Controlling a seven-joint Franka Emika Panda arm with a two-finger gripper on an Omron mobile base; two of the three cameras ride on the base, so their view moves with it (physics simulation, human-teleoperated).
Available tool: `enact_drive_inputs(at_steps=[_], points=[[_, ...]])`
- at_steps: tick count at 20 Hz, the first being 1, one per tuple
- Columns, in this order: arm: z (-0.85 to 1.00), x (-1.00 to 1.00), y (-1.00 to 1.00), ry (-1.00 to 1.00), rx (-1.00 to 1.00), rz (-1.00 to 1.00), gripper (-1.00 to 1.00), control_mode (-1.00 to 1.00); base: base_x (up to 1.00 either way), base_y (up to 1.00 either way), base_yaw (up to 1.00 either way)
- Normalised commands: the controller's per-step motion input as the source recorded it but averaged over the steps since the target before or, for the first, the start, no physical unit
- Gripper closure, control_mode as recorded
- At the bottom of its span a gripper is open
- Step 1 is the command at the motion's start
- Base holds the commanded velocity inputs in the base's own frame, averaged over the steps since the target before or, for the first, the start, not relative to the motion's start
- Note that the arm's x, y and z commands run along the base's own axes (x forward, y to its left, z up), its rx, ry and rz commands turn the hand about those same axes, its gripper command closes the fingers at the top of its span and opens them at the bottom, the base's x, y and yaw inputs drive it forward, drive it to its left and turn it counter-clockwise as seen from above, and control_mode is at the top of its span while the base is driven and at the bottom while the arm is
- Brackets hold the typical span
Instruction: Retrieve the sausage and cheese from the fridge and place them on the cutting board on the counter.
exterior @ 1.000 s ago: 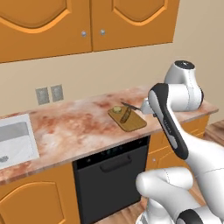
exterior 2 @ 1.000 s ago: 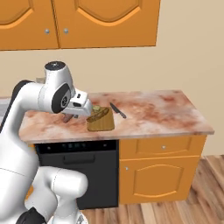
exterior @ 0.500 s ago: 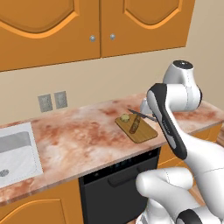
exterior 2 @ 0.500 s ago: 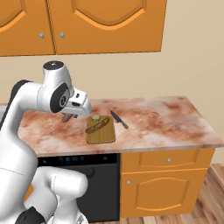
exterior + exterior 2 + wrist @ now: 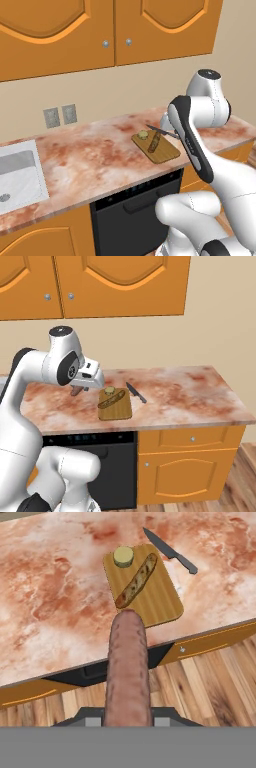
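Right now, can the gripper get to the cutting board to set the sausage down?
Probably yes. The gripper, shut on the sausage, has nothing between it and the cutting board. The cheese and a long brown loaf take part of it; the rest is bare.

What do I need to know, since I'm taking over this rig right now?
Pincer: shut on the sausage, held up near the cutting board, not yet on it.
Cheese: on the board's corner, beside a long browned item. A knife lies on the counter next to the board.
Done: cheese placed, sausage fetched.
Left: set the sausage on a bare part of the board and let go.
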Motion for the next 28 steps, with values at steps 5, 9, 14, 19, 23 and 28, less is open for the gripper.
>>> enact_drive_inputs(at_steps=[5, 9, 14, 19, 23, 28], points=[[0.0, 0.0, 0.0, 0.0, 0.0, 0.0, 1.0, 1.0, 0.0, 0.0, 0.0], [0.0, 0.0, 0.0, 0.0, 0.0, 0.0, 1.0, -1.0, 0.0, 0.0, 0.0], [0.0, 0.0, 0.0, 0.0, 0.0, 0.0, 1.0, -1.0, 0.0, 0.0, 0.0], [0.0, -0.05, 0.0, -0.01, 0.0, 0.0, 1.0, -1.0, 0.0, 0.0, 0.0], [-0.1, 0.0, 0.0, -0.03, -0.01, -0.04, 1.0, -1.0, 0.0, 0.0, 0.0], [-0.38, 0.15, -0.34, -0.03, 0.0, -0.38, 1.0, -1.0, 0.0, 0.0, 0.0]])
